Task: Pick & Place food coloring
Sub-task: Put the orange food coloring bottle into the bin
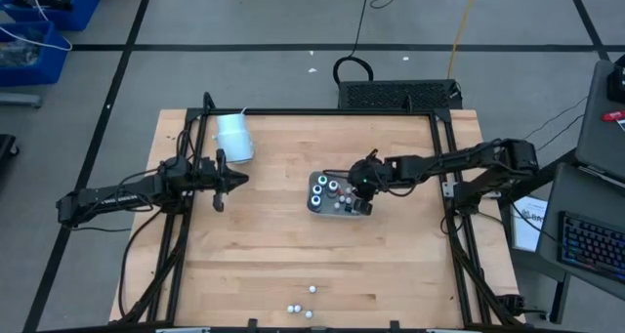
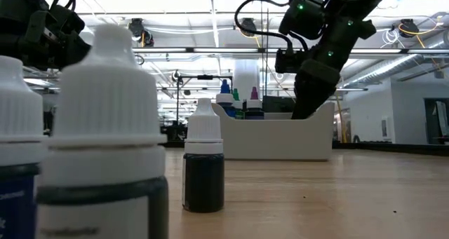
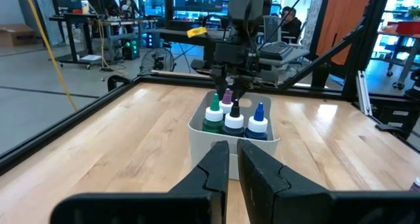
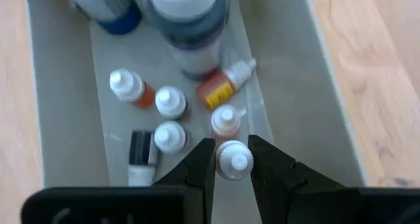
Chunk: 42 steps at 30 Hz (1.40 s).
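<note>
A white tray (image 1: 314, 204) in the middle of the table holds food coloring: tall dark bottles (image 3: 234, 122) with coloured tips at its left end, and small white-capped bottles (image 4: 170, 102), some red-tinted, on its floor. My right gripper (image 4: 231, 145) reaches down into the tray's right end, part open around one small bottle (image 4: 234, 159). Four more bottles (image 1: 303, 304) stand near the table's front edge, close to the low camera (image 2: 203, 165). At the table's left, my left gripper (image 1: 220, 185) waits level and shut, holding nothing. My right gripper has the small bottle's white cap (image 4: 226, 163) between its two fingers. The fingers slant down from the table's right side. The bottle stands upright, cap up, just above or on the tray's floor beside the other small bottles; I cannot tell which.
A pale blue-white cup (image 1: 234, 136) lies at the far left of the table, beyond my left gripper. A black frame (image 1: 322, 112) runs around the tabletop. Bare wood lies between the tray and the bottles at the front edge.
</note>
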Each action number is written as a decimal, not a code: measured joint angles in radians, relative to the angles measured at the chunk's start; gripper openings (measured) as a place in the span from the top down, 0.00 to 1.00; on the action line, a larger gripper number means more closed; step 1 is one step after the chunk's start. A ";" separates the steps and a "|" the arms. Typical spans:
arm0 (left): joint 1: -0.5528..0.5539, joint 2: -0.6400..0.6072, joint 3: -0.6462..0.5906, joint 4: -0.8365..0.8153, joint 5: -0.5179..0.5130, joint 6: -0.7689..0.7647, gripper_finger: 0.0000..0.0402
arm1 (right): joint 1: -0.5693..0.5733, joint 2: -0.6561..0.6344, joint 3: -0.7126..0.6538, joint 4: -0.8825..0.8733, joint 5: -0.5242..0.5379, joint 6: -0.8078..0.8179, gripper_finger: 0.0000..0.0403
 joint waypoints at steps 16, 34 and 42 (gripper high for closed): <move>0.000 0.000 0.000 0.001 -0.004 -0.002 0.91 | 0.012 -0.003 -0.080 0.093 0.006 -0.002 0.83; 0.000 0.000 0.000 0.001 -0.008 -0.002 0.91 | 0.012 -0.027 -0.085 0.086 -0.002 -0.001 0.80; 0.000 0.000 0.000 0.001 -0.008 -0.002 0.91 | 0.012 -0.035 -0.085 0.069 -0.001 -0.006 0.80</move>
